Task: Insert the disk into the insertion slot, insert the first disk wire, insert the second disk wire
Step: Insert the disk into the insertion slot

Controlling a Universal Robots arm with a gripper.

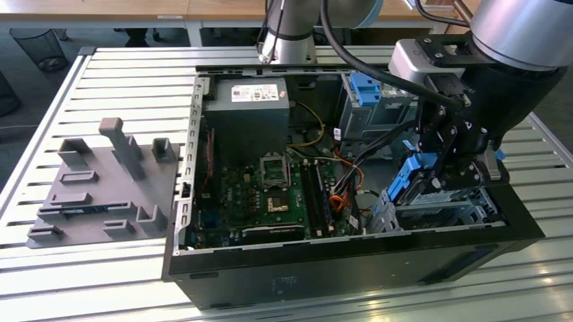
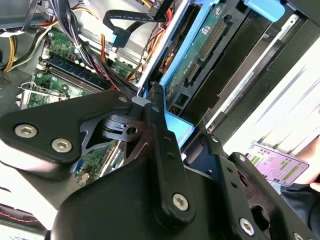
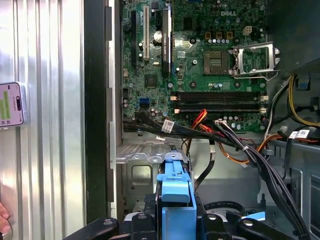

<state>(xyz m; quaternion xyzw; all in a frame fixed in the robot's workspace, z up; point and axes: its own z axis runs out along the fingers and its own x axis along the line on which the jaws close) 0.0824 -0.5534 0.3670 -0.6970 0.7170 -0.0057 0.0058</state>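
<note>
Grips with the gripper (image 1: pixel 441 180) clenched about the disk (image 1: pixel 410 176), stood on edge in its grasp, long axis running down toward the insertion slot (image 1: pixel 439 211) directly beneath, lower end at or near its mouth, loose cables (image 3: pixel 240 145) crowding one side, case wall (image 1: pixel 522 225) close on the other.
</note>
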